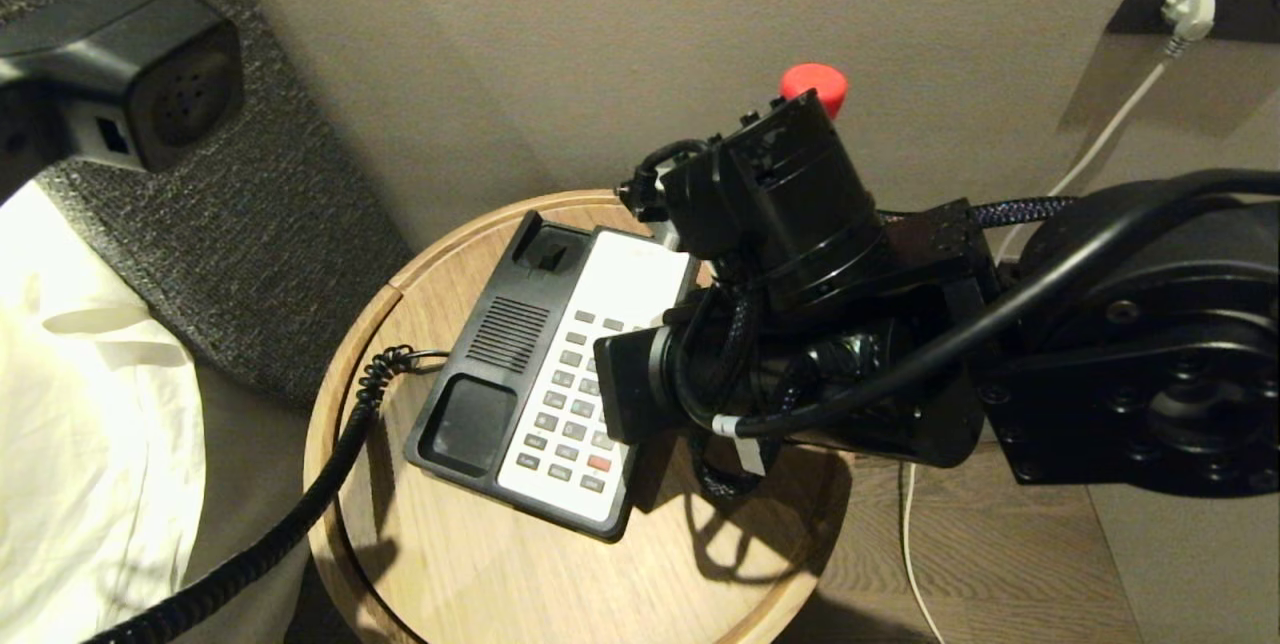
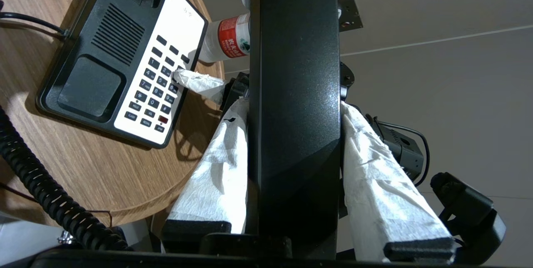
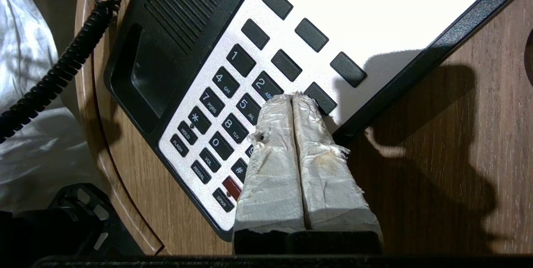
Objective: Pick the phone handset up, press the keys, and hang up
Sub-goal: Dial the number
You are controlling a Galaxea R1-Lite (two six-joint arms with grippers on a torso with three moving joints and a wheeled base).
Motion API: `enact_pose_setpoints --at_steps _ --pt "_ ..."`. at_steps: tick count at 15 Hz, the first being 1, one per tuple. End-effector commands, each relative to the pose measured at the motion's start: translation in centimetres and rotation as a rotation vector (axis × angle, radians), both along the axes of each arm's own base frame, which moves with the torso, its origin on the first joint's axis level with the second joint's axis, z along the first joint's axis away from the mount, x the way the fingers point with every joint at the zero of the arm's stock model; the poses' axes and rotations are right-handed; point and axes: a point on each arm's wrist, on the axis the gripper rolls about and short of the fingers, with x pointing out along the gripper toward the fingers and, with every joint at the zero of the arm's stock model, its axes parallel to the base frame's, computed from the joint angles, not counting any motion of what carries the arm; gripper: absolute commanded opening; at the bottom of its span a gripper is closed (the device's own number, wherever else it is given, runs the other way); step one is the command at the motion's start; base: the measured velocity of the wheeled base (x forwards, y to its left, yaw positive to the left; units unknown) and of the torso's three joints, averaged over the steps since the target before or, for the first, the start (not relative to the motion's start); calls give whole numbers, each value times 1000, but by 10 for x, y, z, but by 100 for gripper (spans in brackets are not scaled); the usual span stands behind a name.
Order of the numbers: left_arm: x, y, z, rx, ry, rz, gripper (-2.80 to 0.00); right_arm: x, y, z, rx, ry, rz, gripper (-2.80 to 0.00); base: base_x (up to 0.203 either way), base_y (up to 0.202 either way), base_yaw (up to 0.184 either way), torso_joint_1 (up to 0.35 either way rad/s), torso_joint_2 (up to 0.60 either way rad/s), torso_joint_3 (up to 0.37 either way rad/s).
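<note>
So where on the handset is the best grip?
Mid-shaft, across its narrow width, as the left gripper has it: the handset is straight and flat-sided there, while the rounded earpiece end would slip.

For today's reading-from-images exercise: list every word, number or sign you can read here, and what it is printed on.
"1", "2 ABC", "4 GHI", "5 JKL", "7 PQRS", "8 TUV", "0", "*", "#": keys on the phone base.
"HOLD", "FLASH", "VOL", "REDIAL", "SPKR": its lower keys.
Bottle label: red, print too blurred to read.
Handset: no text.
</note>
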Motion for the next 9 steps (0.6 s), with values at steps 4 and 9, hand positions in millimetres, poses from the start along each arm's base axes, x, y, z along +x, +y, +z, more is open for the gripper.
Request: enact_pose_setpoints --at_steps 4,9 --pt "1 0 0 -2 7 -2 -280 4 -4 -2 -16 3 -13 -280 0 0 0 0 0 0" --pt "2 -1 -3 -6 0 -2 -280 0 -8 11 31 -6 -8 -280 0 0 0 0 0 0"
